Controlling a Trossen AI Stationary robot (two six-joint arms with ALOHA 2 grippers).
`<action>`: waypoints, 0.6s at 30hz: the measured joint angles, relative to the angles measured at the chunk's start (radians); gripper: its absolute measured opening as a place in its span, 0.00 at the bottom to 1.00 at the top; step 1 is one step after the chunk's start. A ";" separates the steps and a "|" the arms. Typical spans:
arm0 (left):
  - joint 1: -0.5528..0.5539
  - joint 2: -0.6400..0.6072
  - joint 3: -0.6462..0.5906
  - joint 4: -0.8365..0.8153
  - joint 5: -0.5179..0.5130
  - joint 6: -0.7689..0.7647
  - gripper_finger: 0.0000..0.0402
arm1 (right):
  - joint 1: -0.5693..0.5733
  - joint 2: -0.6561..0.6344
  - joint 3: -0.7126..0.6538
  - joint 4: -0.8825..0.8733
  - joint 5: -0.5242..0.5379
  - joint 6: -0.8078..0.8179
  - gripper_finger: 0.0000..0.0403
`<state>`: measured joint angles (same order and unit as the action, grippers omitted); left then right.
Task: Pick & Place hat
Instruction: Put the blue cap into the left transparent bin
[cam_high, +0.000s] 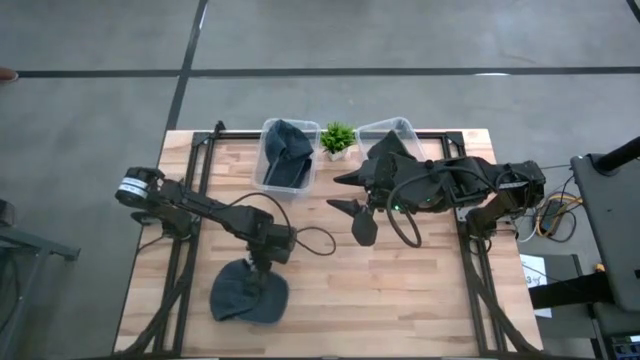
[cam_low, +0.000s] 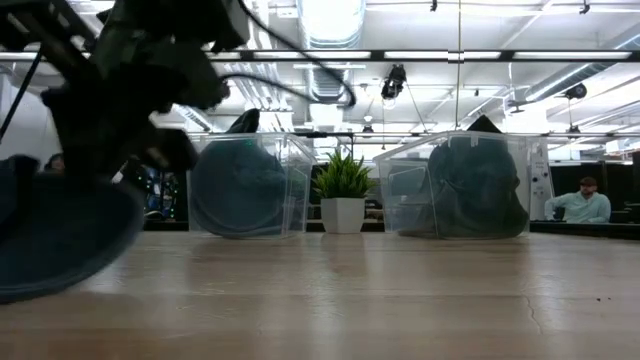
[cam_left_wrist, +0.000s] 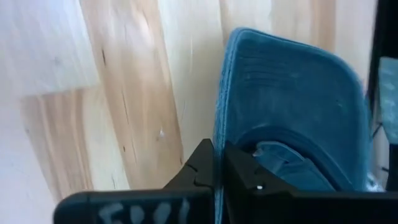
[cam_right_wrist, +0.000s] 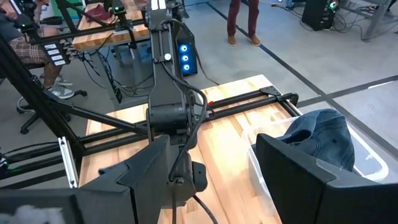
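Colours on the bench

Dark blue hat (cam_high: 249, 294) is held just above pale, streaky-grained wooden table (cam_high: 430, 290); black left gripper (cam_left_wrist: 217, 171) is showing against it. Clear bin (cam_high: 283, 158) is holding blue denim; green plant (cam_high: 337, 137) is sitting in white pot (cam_low: 343, 215).

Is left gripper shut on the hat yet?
Shut: left gripper fingers pinch the hat brim edge, no gap visible.

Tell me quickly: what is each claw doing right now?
Left claw: shut on the blue hat brim.
Right claw: open, holding nothing, above the table.
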<state>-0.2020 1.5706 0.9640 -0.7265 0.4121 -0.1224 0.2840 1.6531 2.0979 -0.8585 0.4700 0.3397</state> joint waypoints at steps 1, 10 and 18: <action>0.000 -0.003 0.013 -0.003 -0.002 -0.002 0.02 | 0.000 0.000 0.000 0.000 0.000 0.001 0.58; 0.002 -0.056 0.166 -0.115 -0.058 -0.010 0.02 | 0.000 -0.002 0.000 -0.007 -0.002 0.002 0.58; 0.005 -0.116 0.303 -0.243 -0.144 -0.009 0.02 | 0.008 -0.024 0.000 -0.047 -0.008 0.047 0.58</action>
<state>-0.1975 1.4546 1.2668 -0.9693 0.2683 -0.1318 0.2924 1.6287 2.0975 -0.9056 0.4622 0.3866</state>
